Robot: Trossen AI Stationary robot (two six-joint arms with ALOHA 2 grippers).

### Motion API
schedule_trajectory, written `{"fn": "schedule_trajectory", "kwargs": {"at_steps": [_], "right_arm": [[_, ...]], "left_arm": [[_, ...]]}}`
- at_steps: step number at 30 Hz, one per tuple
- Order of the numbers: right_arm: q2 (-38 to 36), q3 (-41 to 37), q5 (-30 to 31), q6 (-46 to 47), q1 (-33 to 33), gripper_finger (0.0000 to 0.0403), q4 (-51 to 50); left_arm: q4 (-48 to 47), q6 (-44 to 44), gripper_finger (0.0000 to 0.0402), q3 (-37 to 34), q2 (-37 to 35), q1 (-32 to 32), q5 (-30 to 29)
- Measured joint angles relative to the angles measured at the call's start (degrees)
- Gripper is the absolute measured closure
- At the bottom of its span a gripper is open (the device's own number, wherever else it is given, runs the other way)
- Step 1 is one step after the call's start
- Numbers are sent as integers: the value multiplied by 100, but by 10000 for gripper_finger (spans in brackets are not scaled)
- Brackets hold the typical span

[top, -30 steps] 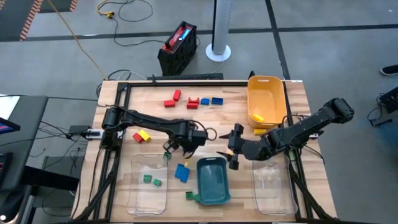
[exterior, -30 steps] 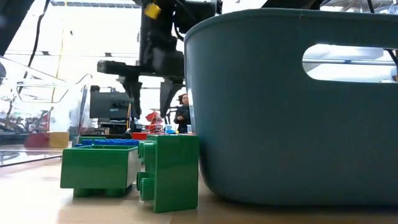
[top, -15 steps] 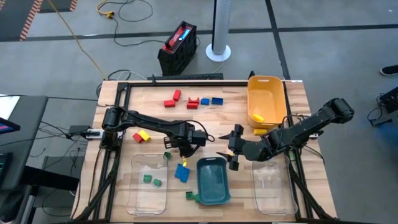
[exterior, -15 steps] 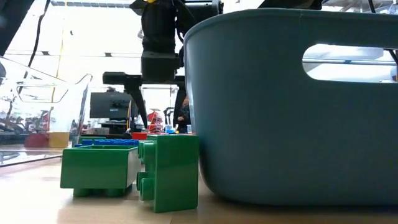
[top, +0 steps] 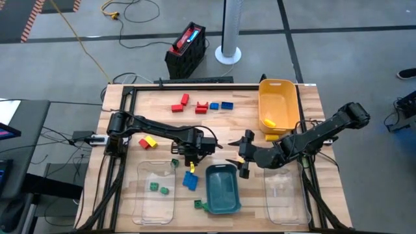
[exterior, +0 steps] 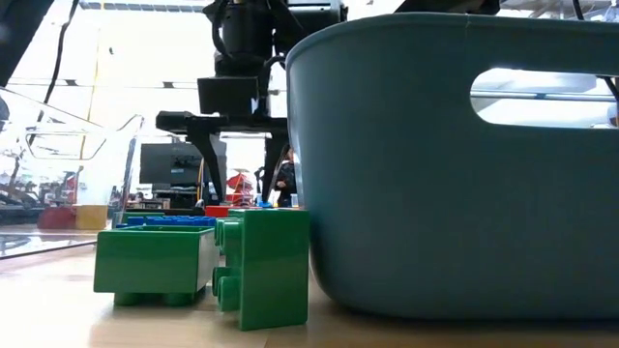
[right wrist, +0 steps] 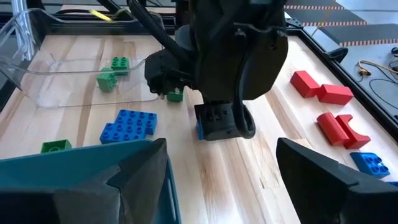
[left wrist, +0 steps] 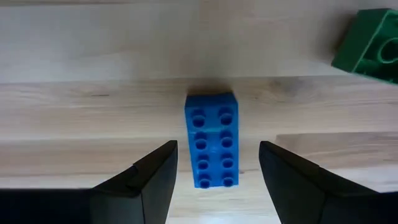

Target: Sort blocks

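A blue eight-stud brick (left wrist: pixel 211 147) lies flat on the wooden table, studs up. My left gripper (left wrist: pixel 217 180) points straight down over it, open, one finger on each long side of the brick without touching it. In the right wrist view the same brick (right wrist: pixel 199 129) peeks out beneath that gripper (right wrist: pixel 221 127). A flat cluster of blue bricks (top: pixel 190 180) lies just nearer, and a green brick (left wrist: pixel 370 45) sits close by. My right gripper (top: pixel 245 156) hangs open above the table, by the far right corner of the teal bin (top: pixel 222 190).
A clear bin (top: pixel 156 189) at near left holds two green bricks; another clear bin (top: pixel 285 192) stands at near right. The yellow bin (top: pixel 278 103) is at far right. Red and blue bricks (top: pixel 201 106) lie near the far edge, and red and yellow ones (top: pixel 148 142) at left.
My left gripper has rolled about its downward axis by nearly half a quarter turn, so its fingers now stand along the blue brick's long sides. It has stayed over the same spot. The bricks have not moved.
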Motion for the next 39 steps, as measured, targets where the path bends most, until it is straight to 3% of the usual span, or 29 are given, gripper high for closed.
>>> {"fn": "schedule_trajectory", "kwargs": {"at_steps": [10, 15, 19, 23, 30, 34, 39], "right_arm": [[0, 0, 0, -4, 0, 88, 47], [0, 0, 0, -26, 0, 88, 45], [0, 0, 0, -22, 0, 88, 40], [0, 0, 0, -20, 0, 88, 34], [-65, 2, -2, 3, 0, 88, -233], [-343, 2, 0, 0, -7, 88, -333], [-720, 4, 24, 4, 39, 88, -632]], "left_arm": [[966, 464, 181, -713, 11, 147, 53], [1004, 465, 183, -808, 7, 146, -25], [1007, 422, 208, -884, -2, 138, -64], [1005, 127, 264, -884, -2, 65, -216], [852, -575, 267, -888, -70, -92, -994], [689, -773, 267, -895, -514, -138, -1370], [905, -1301, 267, -895, -1381, -169, -1172]]}}
